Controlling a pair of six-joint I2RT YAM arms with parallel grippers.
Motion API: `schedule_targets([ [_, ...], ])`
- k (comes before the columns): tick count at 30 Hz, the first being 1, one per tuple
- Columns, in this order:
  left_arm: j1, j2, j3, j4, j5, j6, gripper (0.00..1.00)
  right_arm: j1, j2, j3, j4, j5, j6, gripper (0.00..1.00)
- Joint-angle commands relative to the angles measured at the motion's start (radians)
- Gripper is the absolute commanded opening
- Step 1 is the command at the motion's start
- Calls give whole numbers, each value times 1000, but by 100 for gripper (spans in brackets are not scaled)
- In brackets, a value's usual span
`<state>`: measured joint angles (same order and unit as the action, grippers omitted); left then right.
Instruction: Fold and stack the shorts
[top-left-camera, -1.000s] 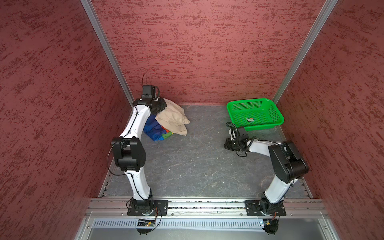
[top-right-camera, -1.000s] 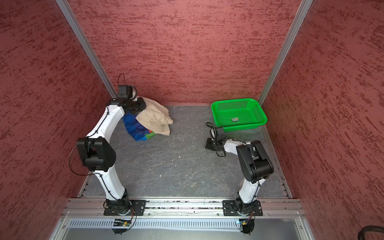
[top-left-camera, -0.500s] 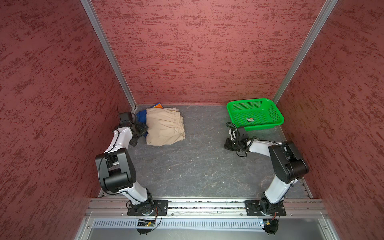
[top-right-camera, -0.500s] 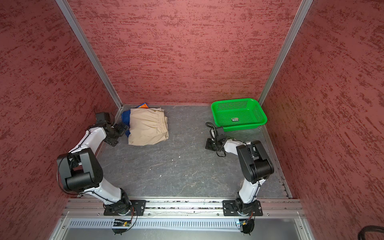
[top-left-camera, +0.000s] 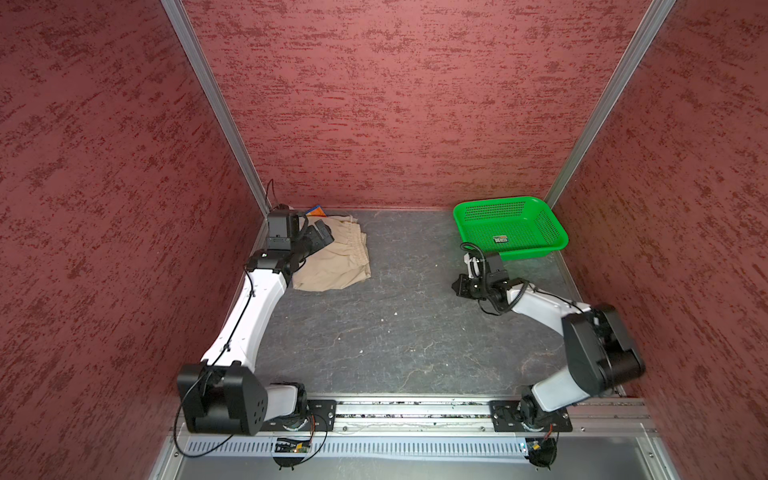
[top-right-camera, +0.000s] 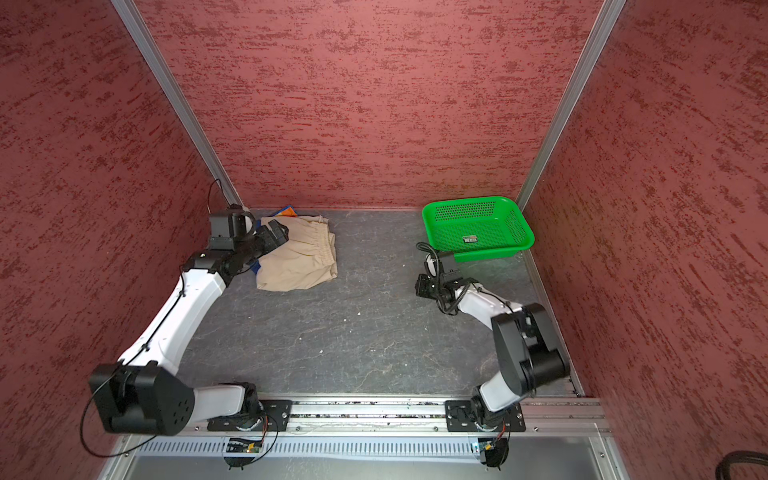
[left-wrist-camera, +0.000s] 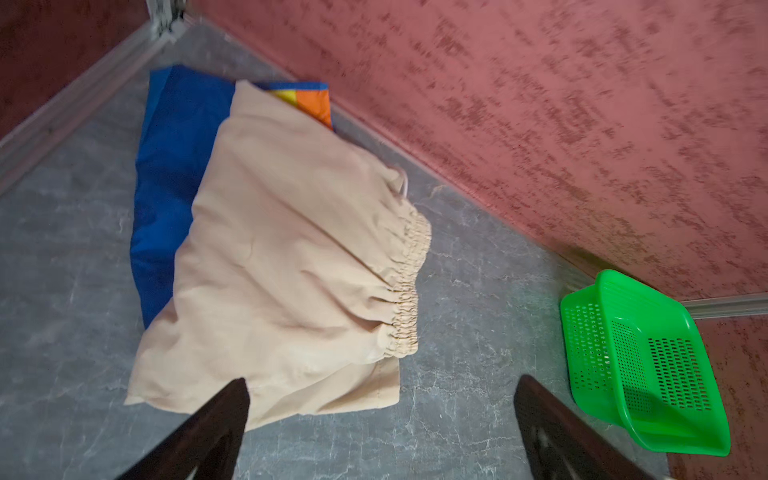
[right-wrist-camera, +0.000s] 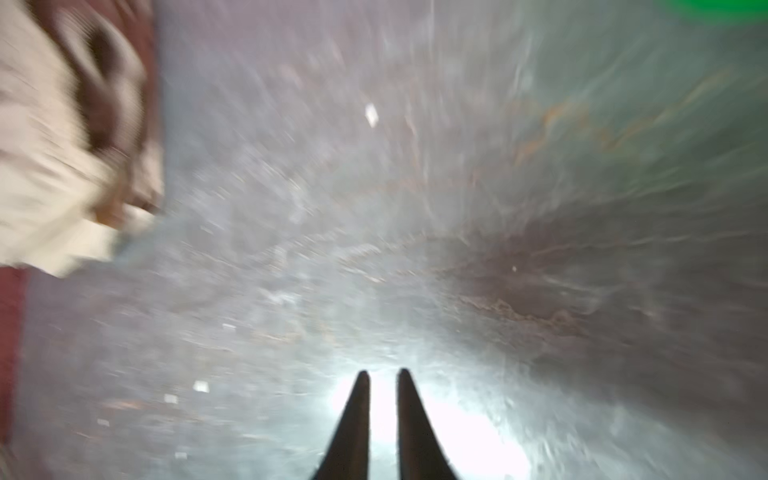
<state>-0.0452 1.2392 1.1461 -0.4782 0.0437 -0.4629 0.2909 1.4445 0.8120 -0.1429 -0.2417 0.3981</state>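
Beige shorts (left-wrist-camera: 291, 257) lie folded on the striped shorts (left-wrist-camera: 174, 174) in the counter's (top-left-camera: 395, 324) back-left corner; the stack looks done. Left end effector (left-wrist-camera: 380, 380) is released, spread wide above the pile. Right end effector (right-wrist-camera: 383, 372) is barely parted and seemingly empty, though the view is blurred. Next: lift the left arm clear without snagging the cloth.

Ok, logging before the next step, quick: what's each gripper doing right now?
Left gripper: wide open, holding nothing, by the beige shorts.
Right gripper: barely open, narrow gap, holding nothing.

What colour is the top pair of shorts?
Plain beige; the top shorts show best in the left wrist view.
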Motion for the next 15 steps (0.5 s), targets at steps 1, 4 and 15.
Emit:
schedule_targets([
  [1, -7, -124, -98, 127, -85, 86, 100, -5, -210, -29, 33, 160, -92, 22],
  [4, -7, -252, -219, 217, -142, 111, 100, -4, -385, -99, 102, 316, -132, 51],
  [15, 4, -351, -545, 481, -260, 297, 100, -6, -663, -373, 331, 653, -251, 99],
])
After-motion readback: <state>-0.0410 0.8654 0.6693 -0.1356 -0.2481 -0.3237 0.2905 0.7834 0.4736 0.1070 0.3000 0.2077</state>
